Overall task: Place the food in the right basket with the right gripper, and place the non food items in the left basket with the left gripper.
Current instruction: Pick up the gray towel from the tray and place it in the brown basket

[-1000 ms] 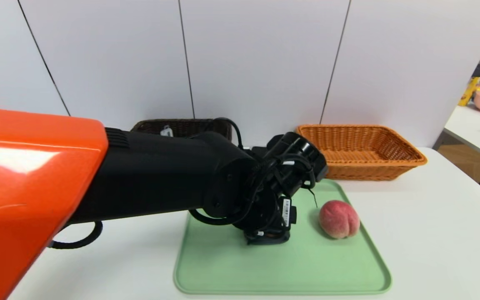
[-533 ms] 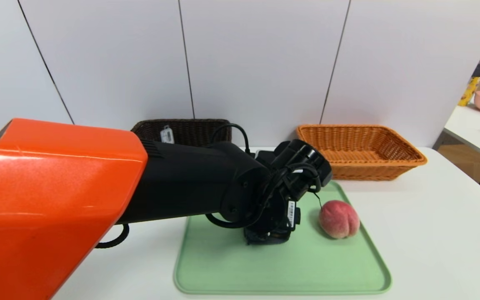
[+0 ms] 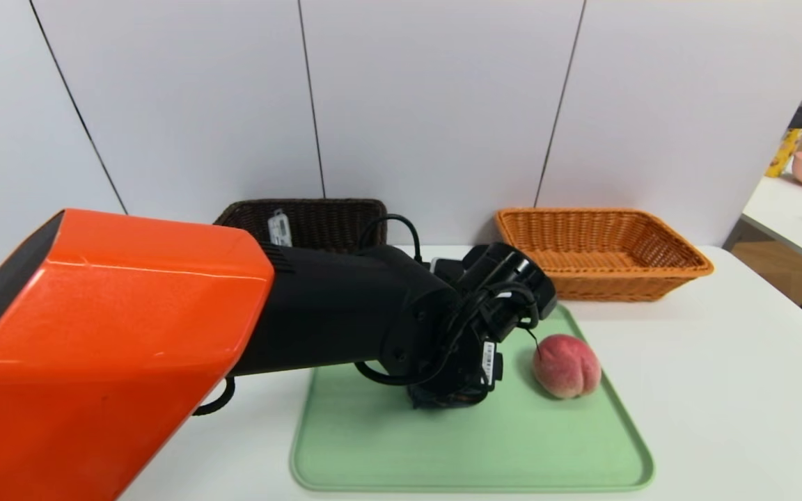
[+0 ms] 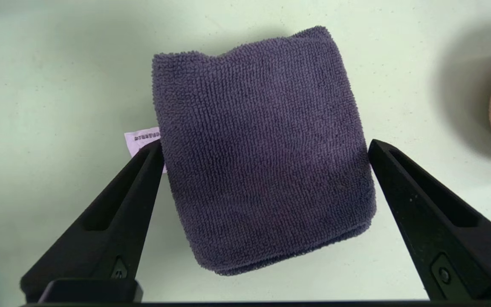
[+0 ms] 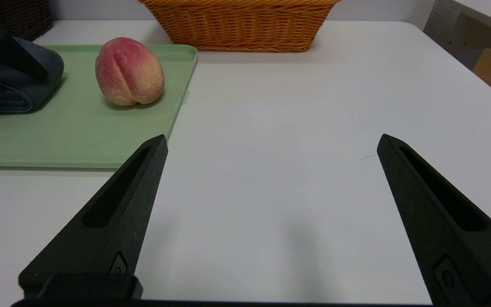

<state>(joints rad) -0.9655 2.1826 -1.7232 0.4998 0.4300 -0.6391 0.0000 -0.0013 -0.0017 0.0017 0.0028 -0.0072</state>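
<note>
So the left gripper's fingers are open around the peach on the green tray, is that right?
Not quite: the left gripper's open fingers straddle the folded cloth, not the peach, which lies beside it on the green tray. The left wrist view shows it.

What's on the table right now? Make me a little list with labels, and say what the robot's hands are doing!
Tray: green tray on the white table
Food: peach on the tray
Cloth: dark folded cloth on the tray, beside the peach
Left basket: dark brown basket, by the wall
Right basket: orange basket, by the wall
Left gripper: jaws open, either side of the cloth
Right gripper: jaws open, holding nothing, over bare table
</note>
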